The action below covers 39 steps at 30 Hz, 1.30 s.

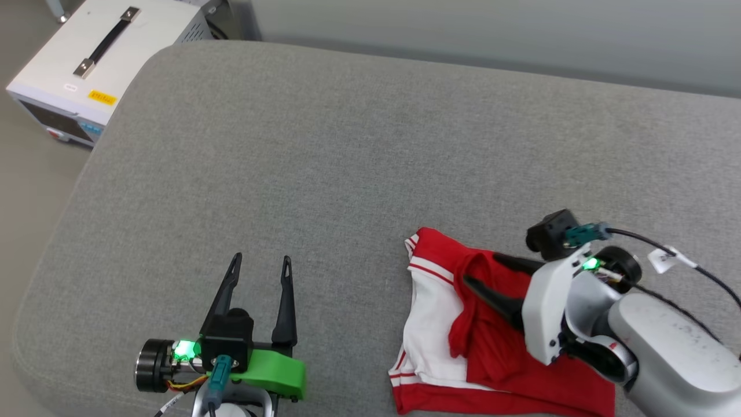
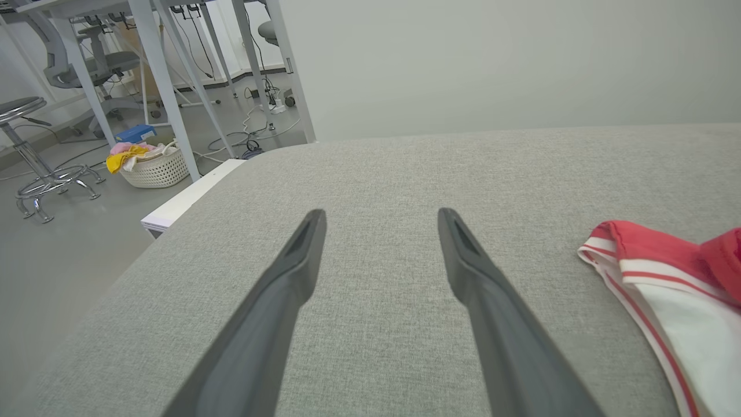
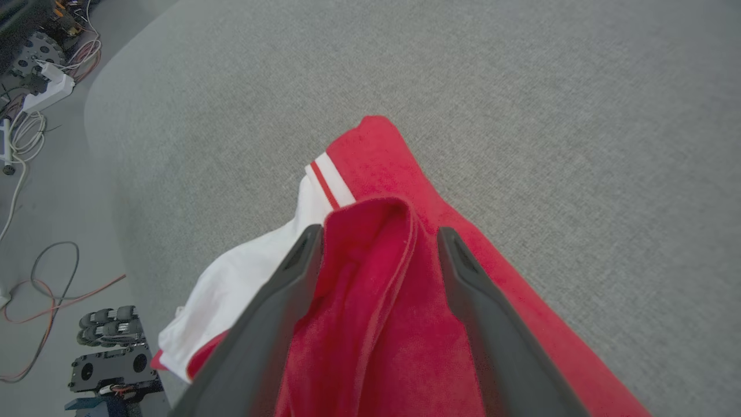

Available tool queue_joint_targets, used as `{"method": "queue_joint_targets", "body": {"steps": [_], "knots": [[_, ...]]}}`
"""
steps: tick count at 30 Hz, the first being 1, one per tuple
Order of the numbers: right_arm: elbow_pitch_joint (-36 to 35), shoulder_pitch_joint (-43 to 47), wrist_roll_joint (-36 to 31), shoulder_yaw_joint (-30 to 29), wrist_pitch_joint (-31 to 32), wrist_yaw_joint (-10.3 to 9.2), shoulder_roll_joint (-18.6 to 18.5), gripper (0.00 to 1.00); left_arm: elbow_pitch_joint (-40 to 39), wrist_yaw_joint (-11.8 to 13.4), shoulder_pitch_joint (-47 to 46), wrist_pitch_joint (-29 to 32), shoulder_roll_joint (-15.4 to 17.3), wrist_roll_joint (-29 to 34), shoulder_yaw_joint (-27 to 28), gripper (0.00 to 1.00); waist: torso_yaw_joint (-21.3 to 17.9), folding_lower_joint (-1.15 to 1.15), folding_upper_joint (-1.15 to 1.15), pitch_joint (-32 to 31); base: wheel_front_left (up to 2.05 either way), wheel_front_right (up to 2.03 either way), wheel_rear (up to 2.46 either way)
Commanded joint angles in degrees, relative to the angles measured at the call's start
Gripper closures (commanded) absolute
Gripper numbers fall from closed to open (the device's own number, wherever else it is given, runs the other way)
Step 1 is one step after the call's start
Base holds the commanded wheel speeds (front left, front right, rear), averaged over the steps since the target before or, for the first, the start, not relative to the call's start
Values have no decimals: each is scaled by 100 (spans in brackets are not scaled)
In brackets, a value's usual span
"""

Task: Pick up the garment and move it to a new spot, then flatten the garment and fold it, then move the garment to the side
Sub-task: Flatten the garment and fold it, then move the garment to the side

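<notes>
The garment (image 1: 492, 353), a red shirt with a white sleeve and red-white striped trim, lies loosely folded at the front right of the grey cushion (image 1: 347, 150). My right gripper (image 1: 479, 270) is open, its two dark fingers lying over the garment with a raised red fold (image 3: 370, 260) between them. My left gripper (image 1: 261, 263) is open over bare cushion at the front left, well left of the garment (image 2: 671, 278). Any lettering on the shirt is hidden.
A white equipment box (image 1: 87, 63) with a black handle stands off the cushion's far left corner. The cushion's left edge rounds off to the floor. In the left wrist view a basket (image 2: 153, 165), a stool (image 2: 35, 174) and desk legs stand beyond the cushion.
</notes>
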Motion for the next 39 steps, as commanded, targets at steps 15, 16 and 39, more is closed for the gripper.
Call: {"method": "queue_joint_targets", "body": {"steps": [15,16,39], "knots": [[-540,1207,-2206,-2610,-2428,-4,69,0,-115,-96,349,-34,137,-10,173,0,-638,0,0,-663,0,0,0],[-549,1325,-2363,-2819,-2548,-4,169,0,-122,-100,370,-34,140,-13,179,0,-654,0,0,-685,0,0,0],[-1506,3734,-3484,-4598,-3186,-4,2060,0,-347,-132,936,-34,295,5,257,0,-690,0,0,-1138,0,0,0]]}}
